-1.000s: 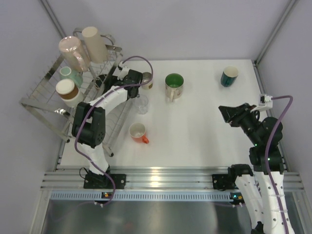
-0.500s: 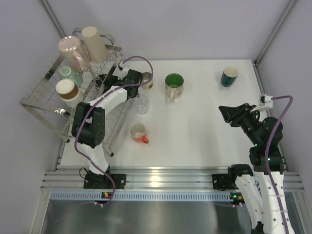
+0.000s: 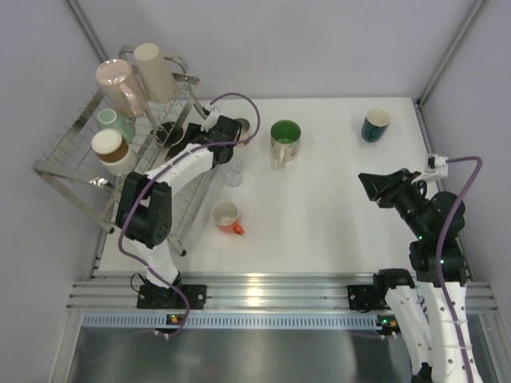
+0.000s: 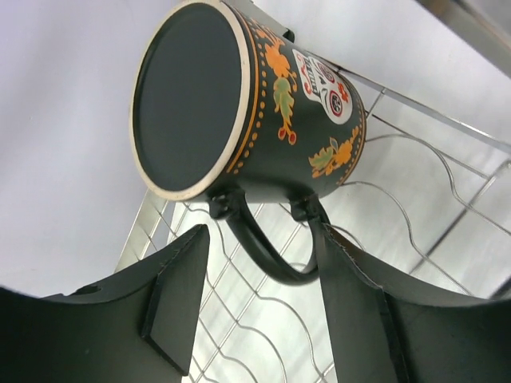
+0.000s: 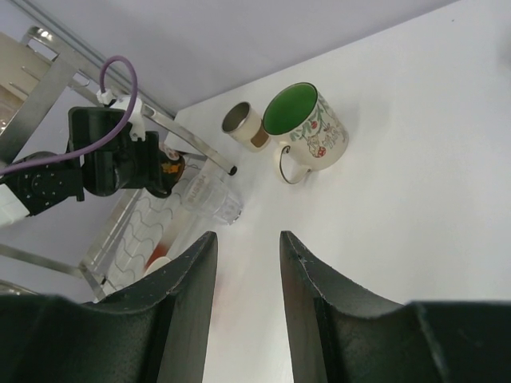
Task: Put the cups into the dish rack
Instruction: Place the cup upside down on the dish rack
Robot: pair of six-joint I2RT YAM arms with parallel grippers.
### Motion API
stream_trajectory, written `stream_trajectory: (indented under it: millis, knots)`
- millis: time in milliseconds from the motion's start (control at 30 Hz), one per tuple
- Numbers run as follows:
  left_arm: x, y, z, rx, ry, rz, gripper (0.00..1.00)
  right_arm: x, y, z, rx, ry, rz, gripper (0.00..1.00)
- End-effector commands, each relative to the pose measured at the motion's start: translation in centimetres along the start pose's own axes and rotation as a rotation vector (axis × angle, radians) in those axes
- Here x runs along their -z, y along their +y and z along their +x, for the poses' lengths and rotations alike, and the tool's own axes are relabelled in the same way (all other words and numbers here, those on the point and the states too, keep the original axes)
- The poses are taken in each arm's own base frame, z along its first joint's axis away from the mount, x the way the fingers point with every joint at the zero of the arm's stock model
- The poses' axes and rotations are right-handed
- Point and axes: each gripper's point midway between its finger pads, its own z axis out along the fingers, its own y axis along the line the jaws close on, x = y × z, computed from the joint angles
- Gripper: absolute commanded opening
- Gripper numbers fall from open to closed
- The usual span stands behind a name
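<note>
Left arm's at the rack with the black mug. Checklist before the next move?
1. Black mug lies on the dish rack wires: ok.
2. Left gripper jaws apart: ok.
3. Mug handle clear of the fingers: cannot tell; it sits between them.
4. Right gripper open, empty: ok.
5. All cups racked: not ok; green-inside mug, teal cup, orange-handled cup, clear glass, steel cup are on the table.

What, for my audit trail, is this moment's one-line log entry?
left pincer open, astride handle of black mug | mug sideways on dish rack | right pincer open, empty
</note>
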Motion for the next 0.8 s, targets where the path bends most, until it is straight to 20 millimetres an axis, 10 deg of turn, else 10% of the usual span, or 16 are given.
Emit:
stream_trajectory:
  millis: [0, 167, 467, 767]
  knots:
    - [1.2, 1.4, -0.1, 0.022, -0.017, -0.006, 0.61, 0.7, 2.3, -2.0, 0.024, -0.050, -0.060, 0.38]
    - [1.9, 1.0, 0.0, 0.020, -0.029, 0.019, 0.56, 0.6, 2.3, -2.0, 0.021, -0.050, -0.060, 0.38]
    - [2.6, -1.3, 0.8, -0.034, -0.028, 0.083, 0.14, 0.7, 2.2, -1.7, 0.018, -0.049, -0.064, 0.38]
    - [0.2, -0.1, 3.0, -0.026, 0.049, 0.033, 0.01, 1.0, 1.9, -1.7, 0.036, -0.051, -0.044, 0.38]
